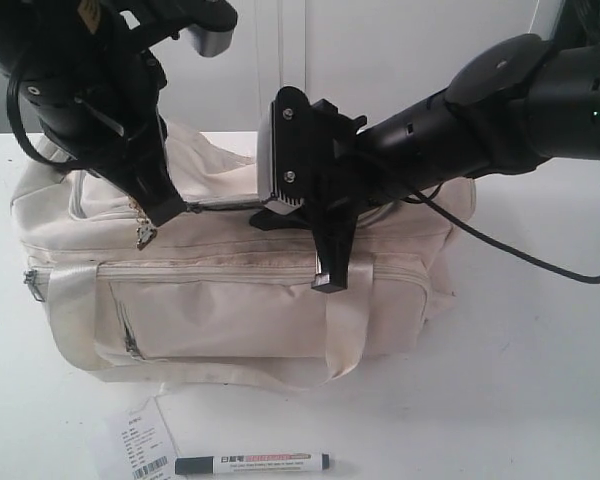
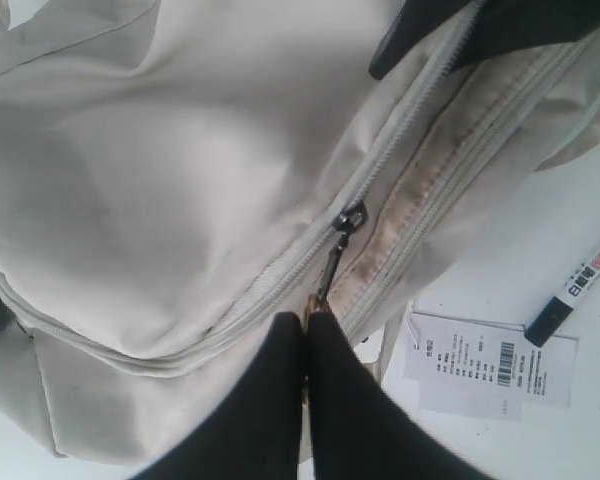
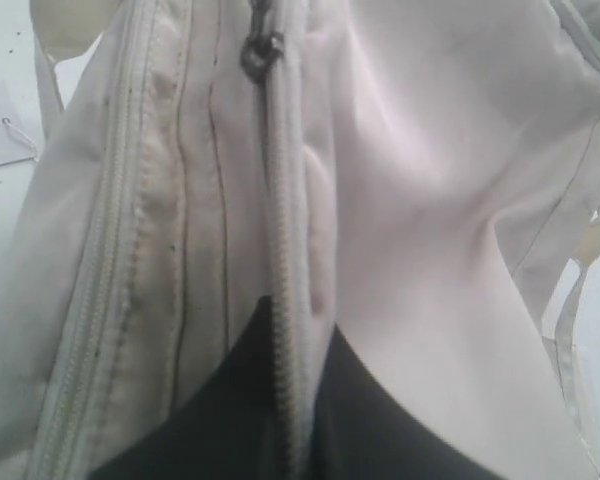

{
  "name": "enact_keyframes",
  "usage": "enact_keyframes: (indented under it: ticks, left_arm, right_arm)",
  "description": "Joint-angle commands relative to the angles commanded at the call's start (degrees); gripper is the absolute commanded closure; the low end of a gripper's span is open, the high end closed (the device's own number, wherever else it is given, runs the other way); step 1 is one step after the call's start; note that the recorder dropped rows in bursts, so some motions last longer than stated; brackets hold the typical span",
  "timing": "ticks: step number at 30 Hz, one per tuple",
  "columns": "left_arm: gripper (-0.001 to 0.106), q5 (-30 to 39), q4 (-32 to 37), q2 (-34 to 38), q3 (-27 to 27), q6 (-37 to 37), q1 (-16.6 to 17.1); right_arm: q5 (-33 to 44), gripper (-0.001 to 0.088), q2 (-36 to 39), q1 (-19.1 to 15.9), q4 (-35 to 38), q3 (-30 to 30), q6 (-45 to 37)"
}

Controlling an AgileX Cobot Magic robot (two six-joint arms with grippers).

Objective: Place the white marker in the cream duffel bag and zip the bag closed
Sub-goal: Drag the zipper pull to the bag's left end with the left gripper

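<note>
The cream duffel bag (image 1: pixel 230 310) sits upright on the white table. Along its top runs the grey zipper; its slider (image 2: pixel 348 218) sits near the bag's left end. My left gripper (image 2: pixel 307 318) is shut on the pull hanging from that slider, where a bit of gold shows between the fingertips; in the exterior view it is the left gripper (image 1: pixel 170 215). My right gripper (image 3: pixel 295 320) is shut on the zipper tape further along, at the bag's top middle (image 1: pixel 270 217). The white marker (image 1: pixel 252 463) lies flat on the table in front of the bag, outside it.
A white paper barcode tag (image 1: pixel 145 440) lies just left of the marker, tied to the bag by a thin string. The bag's shiny strap handles (image 1: pixel 345 330) droop over its front. A black cable (image 1: pixel 540 262) trails behind the right arm.
</note>
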Motion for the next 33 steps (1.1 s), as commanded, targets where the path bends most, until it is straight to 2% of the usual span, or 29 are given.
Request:
enact_keyframes:
  ticks: [20, 33]
  left_arm:
    - [0.105, 4.7, 6.1, 0.0, 0.0, -0.6, 0.0]
    - [0.105, 4.7, 6.3, 0.0, 0.1, -0.6, 0.0]
  right_arm:
    - [0.0, 0.0868, 0.0, 0.0, -0.1, 0.0, 2.6]
    - [-0.1, 0.0868, 0.0, 0.0, -0.1, 0.0, 2.6]
